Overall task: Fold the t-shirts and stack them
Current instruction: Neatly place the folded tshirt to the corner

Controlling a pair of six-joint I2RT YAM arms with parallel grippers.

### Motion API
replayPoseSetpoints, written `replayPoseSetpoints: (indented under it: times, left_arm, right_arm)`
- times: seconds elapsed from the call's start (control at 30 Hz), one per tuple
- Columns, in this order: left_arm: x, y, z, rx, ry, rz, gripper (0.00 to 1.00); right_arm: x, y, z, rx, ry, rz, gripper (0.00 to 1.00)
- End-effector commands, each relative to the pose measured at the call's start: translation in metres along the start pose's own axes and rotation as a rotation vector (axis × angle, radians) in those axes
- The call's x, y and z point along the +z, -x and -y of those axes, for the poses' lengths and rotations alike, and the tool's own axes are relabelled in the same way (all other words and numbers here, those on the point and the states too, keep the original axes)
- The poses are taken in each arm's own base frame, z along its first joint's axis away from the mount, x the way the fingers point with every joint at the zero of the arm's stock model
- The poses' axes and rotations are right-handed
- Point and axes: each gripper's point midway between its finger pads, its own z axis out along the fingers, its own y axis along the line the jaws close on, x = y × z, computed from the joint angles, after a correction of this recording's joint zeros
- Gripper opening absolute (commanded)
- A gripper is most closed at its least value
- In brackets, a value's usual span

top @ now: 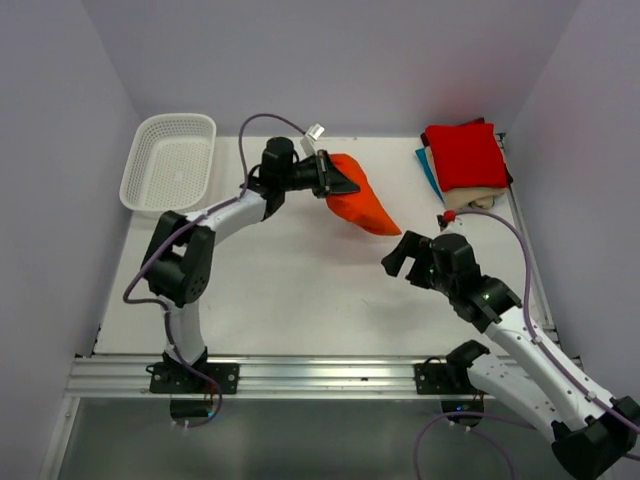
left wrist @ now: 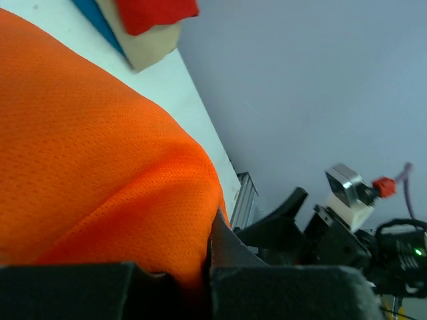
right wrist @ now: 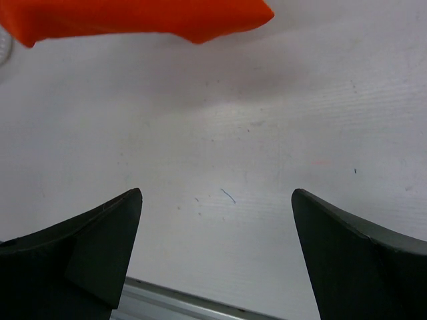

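table point(top: 300, 300): lying bare mid-frame, room for spreading.
orange shirt point(top: 362, 205): hanging bunched, upper centre of top view.
stack point(top: 465, 155): sitting upper right, red on top.
L gripper point(top: 340, 180): clenching shirt's upper edge; shd be holding taut.
R gripper point(top: 402, 262): gaping, empty, below-right of shirt; shd be going for free corner.

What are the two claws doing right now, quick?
Left claw: closed, holding the orange shirt.
Right claw: open, holding nothing.
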Motion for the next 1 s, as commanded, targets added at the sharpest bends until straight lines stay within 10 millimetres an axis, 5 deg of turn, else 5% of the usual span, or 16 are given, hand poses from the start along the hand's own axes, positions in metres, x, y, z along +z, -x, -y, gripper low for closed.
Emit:
replayPoseSetpoints:
  times: [0.0, 0.1, 0.37, 0.47, 0.77, 0.97]
  left_arm:
    - [-0.044, 0.020, 0.078, 0.207, -0.108, 0.053, 0.00]
    - [-0.065, 0.017, 0.092, 0.230, -0.092, 0.050, 0.00]
    - [-0.122, -0.013, 0.079, 0.207, -0.022, 0.061, 0.00]
    - [-0.143, -0.022, 0.088, 0.231, -0.013, 0.077, 0.00]
    - [-0.168, -0.040, 0.106, 0.264, -0.018, 0.094, 0.00]
    - [-0.176, -0.053, 0.114, 0.266, -0.066, 0.097, 0.00]
  right_arm:
    - [0.006, 0.047, -0.037, 0.111, 0.138, 0.181, 0.99]
    - [0.022, 0.048, -0.048, 0.213, 0.209, 0.186, 0.99]
    - [0.033, 0.060, -0.058, 0.603, 0.505, 0.294, 0.99]
    - [0.038, 0.060, -0.065, 0.699, 0.603, 0.249, 0.99]
    - [0.054, 0.056, -0.105, 0.949, 0.949, 0.001, 0.99]
    - [0.046, 0.065, -0.128, 0.886, 1.031, -0.038, 0.99]
